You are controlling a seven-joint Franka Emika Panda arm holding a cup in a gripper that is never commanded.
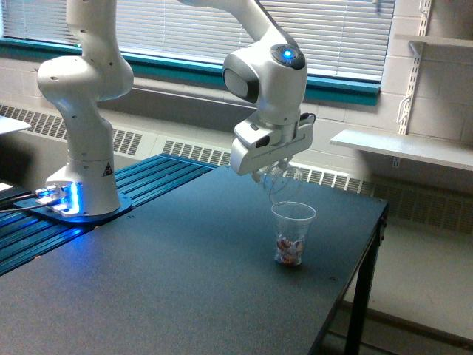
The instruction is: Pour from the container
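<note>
The container (281,183), a small clear rounded cup, hangs tilted under my gripper (272,173), which is shut on it. It looks empty now. Directly below stands a ribbed clear plastic cup (293,233) on the dark table (170,266), with small coloured pieces lying in its bottom. The container's mouth is just above that cup's rim. My fingers are mostly hidden behind the white hand.
The arm's white base (81,111) stands on a blue ribbed plate (111,214) at the exterior view's left. The table's edge (355,274) runs close to the plastic cup on the exterior view's right. A wall shelf (403,148) lies beyond it.
</note>
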